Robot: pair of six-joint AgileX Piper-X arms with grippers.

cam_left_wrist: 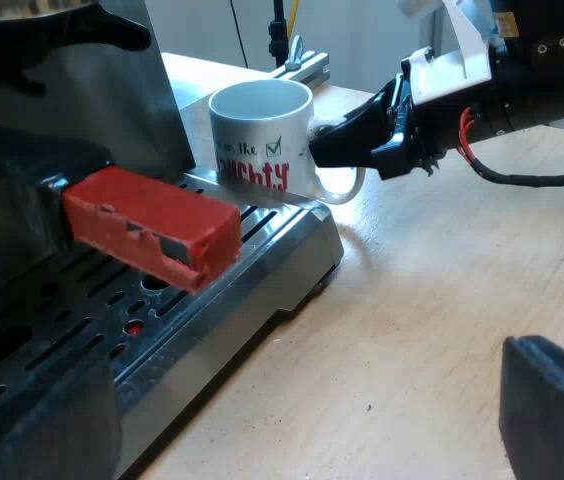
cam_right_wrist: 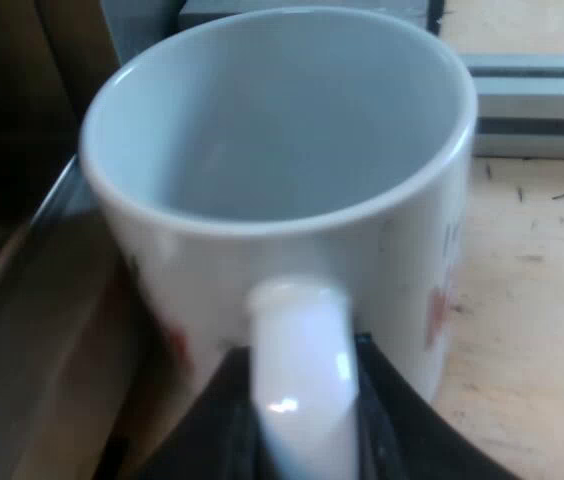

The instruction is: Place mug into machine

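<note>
While the right claw point(cam_left_wrist: 324, 140) grips it, one mug point(cam_left_wrist: 260, 130) stands upright.

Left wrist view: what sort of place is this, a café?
Likely a robot lab bench set up for coffee, not a café: a steel espresso machine, a white ceramic mug gripped by the right black pincer, a pale wooden tabletop.

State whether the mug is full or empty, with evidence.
Empty: the right wrist view looks into the mug, showing bare white walls and no liquid.

The drip tray point(cam_left_wrist: 212, 300) is overhung by the red handle end point(cam_left_wrist: 147, 225); open bench point(cam_left_wrist: 432, 300) is left beside the mug point(cam_left_wrist: 260, 135).
</note>
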